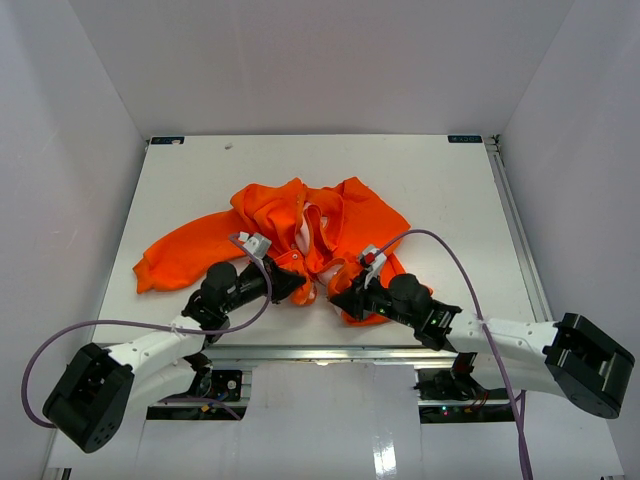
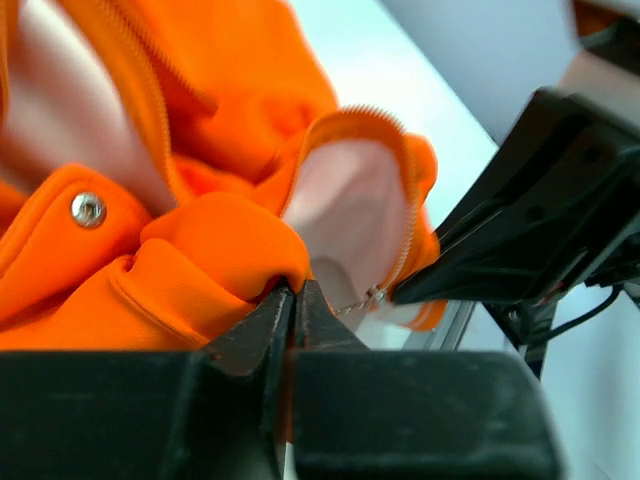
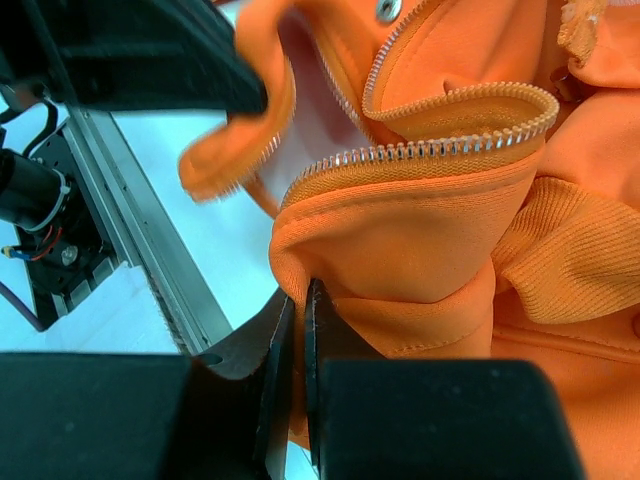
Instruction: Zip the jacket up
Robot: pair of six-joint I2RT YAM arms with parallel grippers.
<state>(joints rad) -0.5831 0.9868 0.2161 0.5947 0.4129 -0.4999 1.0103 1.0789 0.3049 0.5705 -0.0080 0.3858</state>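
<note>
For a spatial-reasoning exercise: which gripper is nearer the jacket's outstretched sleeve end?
Left. The left gripper pinches the jacket right of its sleeve end; the right gripper pinches fabric farther right, beyond it.

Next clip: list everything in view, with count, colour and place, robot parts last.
jacket: one, bright orange with pale lining, crumpled mid-table, front unzipped
zipper teeth: two rows, silvery, along the open front edges
snap: at least one, silver, on orange fabric near the left hand
table: one, white, under the jacket
cables: two, purple, one looping from each arm
arms: two, white and black, near edge
left hand: one, black, pinching the jacket
right hand: one, black, pinching the jacket
</note>
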